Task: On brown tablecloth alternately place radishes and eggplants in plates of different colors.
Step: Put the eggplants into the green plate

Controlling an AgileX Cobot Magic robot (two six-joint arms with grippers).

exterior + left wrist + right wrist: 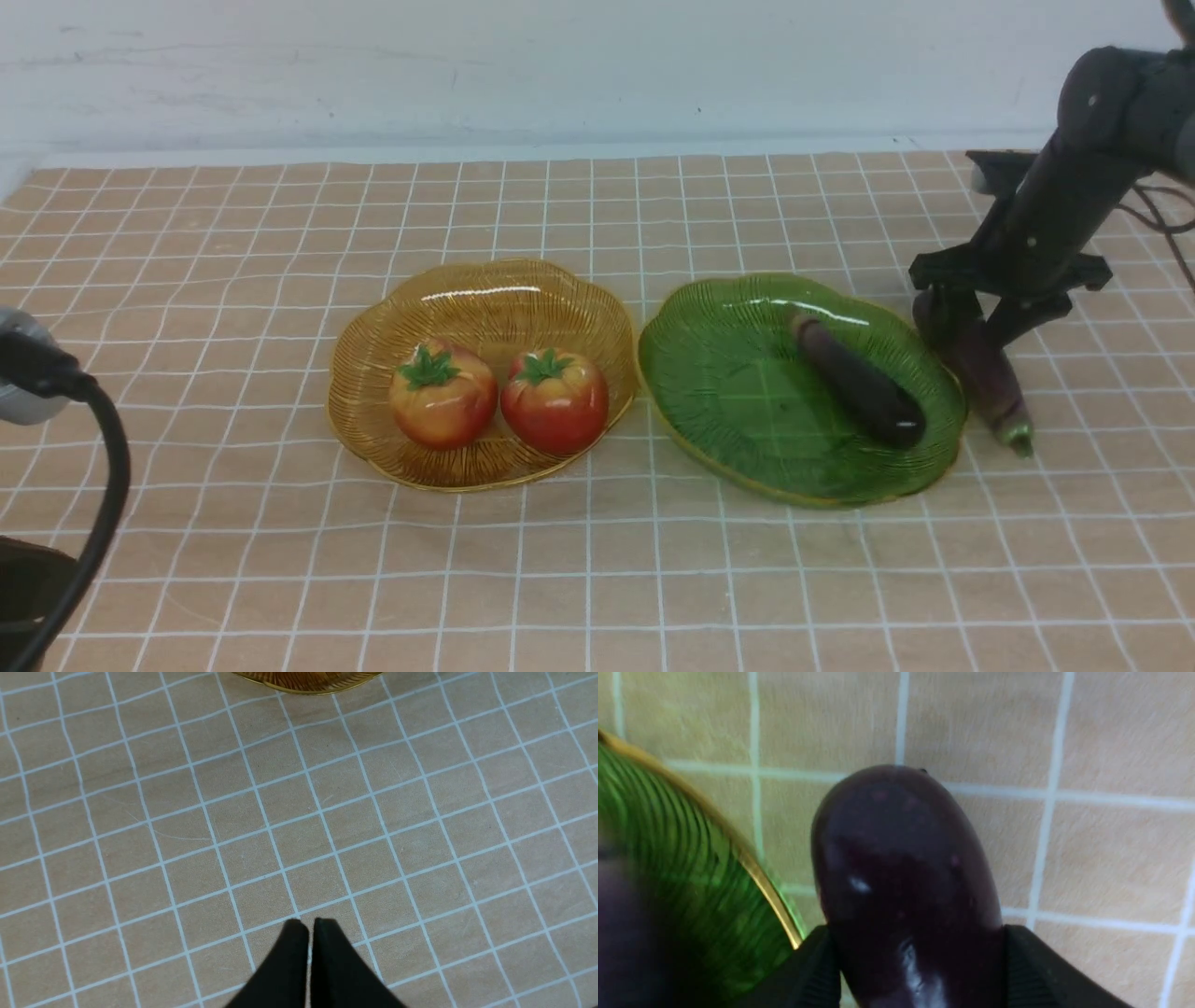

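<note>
The left gripper (309, 926) hung over bare cloth (233, 233) near the amber plate (485, 285), fingers clenched on nothing. The amber plate held both radishes (442, 394) (555, 401) side by side. The green plate (728, 373), just beside it, held one eggplant (859, 383). The second eggplant (994, 383) lay on the cloth just beside that plate's right rim, grasped between the right gripper (966, 322) fingers (1031, 961).
</note>
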